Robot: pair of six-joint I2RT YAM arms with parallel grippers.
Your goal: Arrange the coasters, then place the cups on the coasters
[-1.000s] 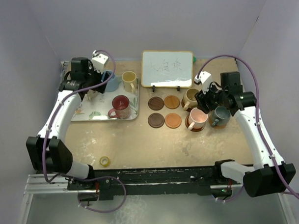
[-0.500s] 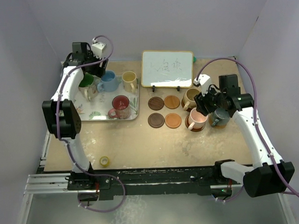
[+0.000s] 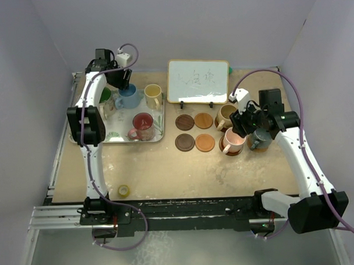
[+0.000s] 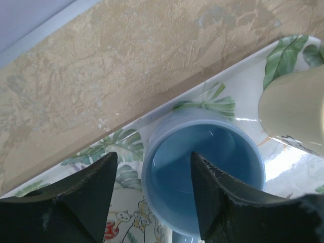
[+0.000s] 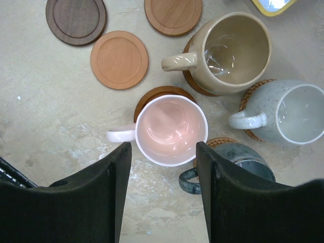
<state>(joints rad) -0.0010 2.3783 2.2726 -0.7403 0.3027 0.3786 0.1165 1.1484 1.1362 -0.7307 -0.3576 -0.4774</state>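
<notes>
My left gripper (image 3: 124, 88) (image 4: 152, 156) hangs open over the light blue cup (image 4: 202, 172) (image 3: 129, 100) on the tray (image 3: 116, 135). One finger is inside the cup's mouth and the other outside, with the wall between them untouched. The yellow cup (image 3: 153, 95), the red cup (image 3: 143, 123) and the green-lined cup (image 3: 105, 95) share the tray. My right gripper (image 3: 242, 125) (image 5: 163, 147) stands open and empty above the pink cup (image 5: 172, 129), which rests on a wooden coaster (image 5: 152, 96). The tan cup (image 5: 238, 50), white cup (image 5: 293, 114) and grey cup (image 5: 243, 162) sit on coasters. Bare coasters (image 3: 194, 132) lie beside them.
A whiteboard (image 3: 198, 80) stands upright at the back middle, just behind the coasters. A small yellow tape roll (image 3: 124, 191) lies near the front left. The tray's far edge (image 4: 238, 96) runs close to the back wall.
The left arm has swung to the back of the tray and brought its gripper over the blue cup, with its jaws narrowing. The right arm shifted slightly, then held still.
</notes>
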